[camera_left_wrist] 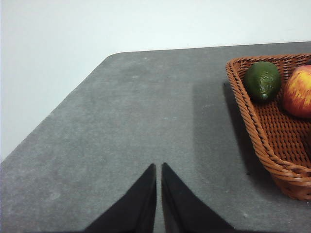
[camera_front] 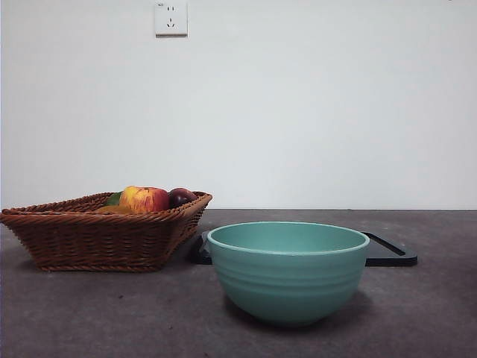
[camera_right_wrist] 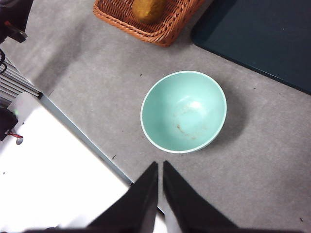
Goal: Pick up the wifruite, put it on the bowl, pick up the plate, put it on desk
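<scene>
We see the teal bowl (camera_front: pixel 288 271) on the tabletop (camera_front: pixel 89 313), the wicker basket (camera_front: pixel 104 237) beside it holding the orange-brown wifruite (camera_right_wrist: pixel 148 8), both arms' fingers pressed together, gripping nothing.

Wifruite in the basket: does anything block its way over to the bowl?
Only the basket wall; the wifruite must be lifted over it. The bowl is empty and open on top, with bare desk between. Neither claw is near.

The wifruite (camera_right_wrist: pixel 148 8), a dull orange-brown oval, lies inside the wicker basket (camera_right_wrist: pixel 146 26), only partly in view. The bowl (camera_front: pixel 288 270), deep, round and teal-green with faint ridges outside, stands upright on the dark grey desk (camera_front: pixel 89 313), just beside the basket.
</scene>
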Tool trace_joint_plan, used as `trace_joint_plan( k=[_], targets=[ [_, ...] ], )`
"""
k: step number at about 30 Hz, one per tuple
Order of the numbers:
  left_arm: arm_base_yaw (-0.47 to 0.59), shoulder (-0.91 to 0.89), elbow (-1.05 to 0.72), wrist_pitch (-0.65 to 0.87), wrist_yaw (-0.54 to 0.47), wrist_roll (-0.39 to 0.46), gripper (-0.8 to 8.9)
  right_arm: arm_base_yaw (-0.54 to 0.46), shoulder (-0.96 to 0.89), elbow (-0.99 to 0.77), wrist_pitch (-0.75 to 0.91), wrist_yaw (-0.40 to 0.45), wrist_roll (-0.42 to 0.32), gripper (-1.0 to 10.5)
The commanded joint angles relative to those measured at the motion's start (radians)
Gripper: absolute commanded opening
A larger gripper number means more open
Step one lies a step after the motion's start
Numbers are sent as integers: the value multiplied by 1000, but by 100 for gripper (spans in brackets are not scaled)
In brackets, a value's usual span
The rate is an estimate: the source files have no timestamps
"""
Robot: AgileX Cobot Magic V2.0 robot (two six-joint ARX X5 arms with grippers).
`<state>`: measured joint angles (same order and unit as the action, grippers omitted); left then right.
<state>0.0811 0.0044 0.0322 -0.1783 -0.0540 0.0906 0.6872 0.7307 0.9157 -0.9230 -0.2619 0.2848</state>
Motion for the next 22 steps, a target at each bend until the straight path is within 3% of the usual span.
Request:
trace_joint_plan(
  k=[1, 11, 15, 22],
  targets=[
    [3, -2, -21, 14, -2, -5, 16, 9, 6, 16, 10, 0, -11, 6],
    [3, -2, -21, 14, -2, -5, 16, -16, -8, 16, 10, 2, -34, 6],
    [3, -2, -21, 14, -2, -5, 16, -140, -56, -2, 87, 5, -121, 6],
    [3, -2, -21, 14, -2, -5, 16, -415, -275, -232, 541, 31, -236, 6]
  ],
)
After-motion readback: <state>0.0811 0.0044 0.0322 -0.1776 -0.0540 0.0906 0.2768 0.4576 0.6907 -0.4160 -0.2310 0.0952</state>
